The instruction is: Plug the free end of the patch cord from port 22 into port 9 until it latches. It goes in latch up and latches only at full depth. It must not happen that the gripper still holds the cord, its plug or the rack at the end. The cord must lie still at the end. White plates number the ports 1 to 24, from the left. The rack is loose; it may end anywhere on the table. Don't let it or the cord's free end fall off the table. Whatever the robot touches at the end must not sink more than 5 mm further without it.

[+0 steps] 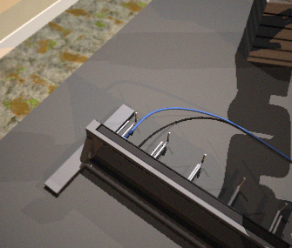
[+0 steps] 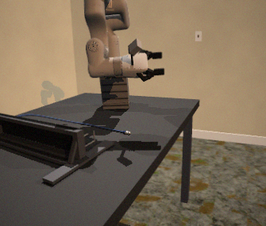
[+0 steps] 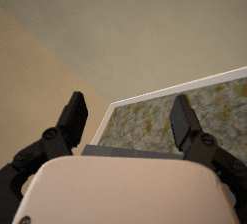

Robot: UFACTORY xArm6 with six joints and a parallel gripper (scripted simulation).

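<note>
A long dark rack lies on the dark table. A blue patch cord runs from the rack's back, near its left end in the top view, in an arc over the table. Its free end with a pale plug lies on the table right of the rack in the exterior view. My gripper is open and empty. It hangs high in the air, pointing sideways past the table edge, far from the plug. The port numbers are not readable.
The arm's base stands on a brown wooden block at the back of the table. A flat grey foot sticks out from the rack's end. The table's edge is close to the plug. Patterned floor lies beyond.
</note>
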